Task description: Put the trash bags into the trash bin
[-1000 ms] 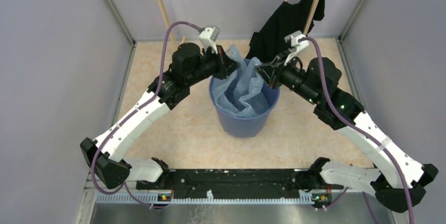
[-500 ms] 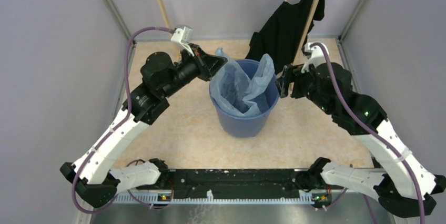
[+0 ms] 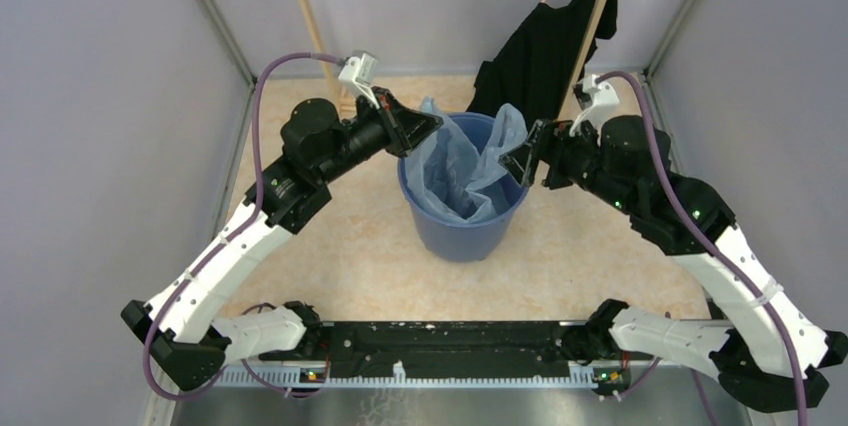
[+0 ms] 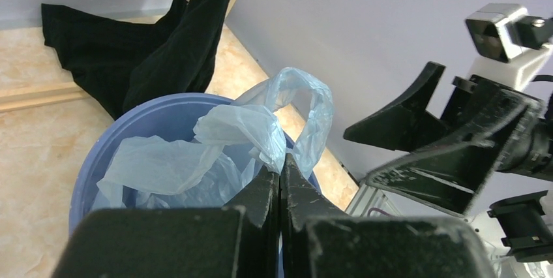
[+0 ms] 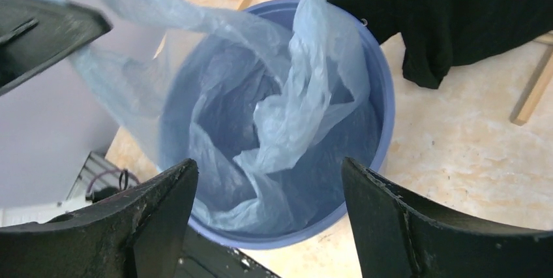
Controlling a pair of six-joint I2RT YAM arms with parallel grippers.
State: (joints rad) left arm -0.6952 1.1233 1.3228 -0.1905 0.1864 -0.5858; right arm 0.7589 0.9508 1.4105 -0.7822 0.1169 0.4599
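**Bag mostly in the bucket, left claw pinching one edge**

From the overhead cam, the pale-blue trash bag (image 3: 465, 171) sits mostly down inside the blue bucket (image 3: 465, 236), all crumpled up against the inner wall. The bucket stands upright in the middle of the beige table (image 3: 340, 246), between the two arms.

The left gripper (image 3: 422, 126) is at the bucket's left rim with its fingers pressed together. Its wrist cam shows the film pinched right at the tips, so that edge of the bag is pulled up over the rim toward it. Another flap of the bag pokes up above the far right rim.

The right gripper (image 3: 522, 158) hovers just off the right rim, fingers spread wide with nothing between them. Its own cam looks down into the bucket through the gap.

Behind the bucket a black garment (image 3: 545, 46) hangs off a wooden post (image 3: 598, 6), its hem near the far rim.
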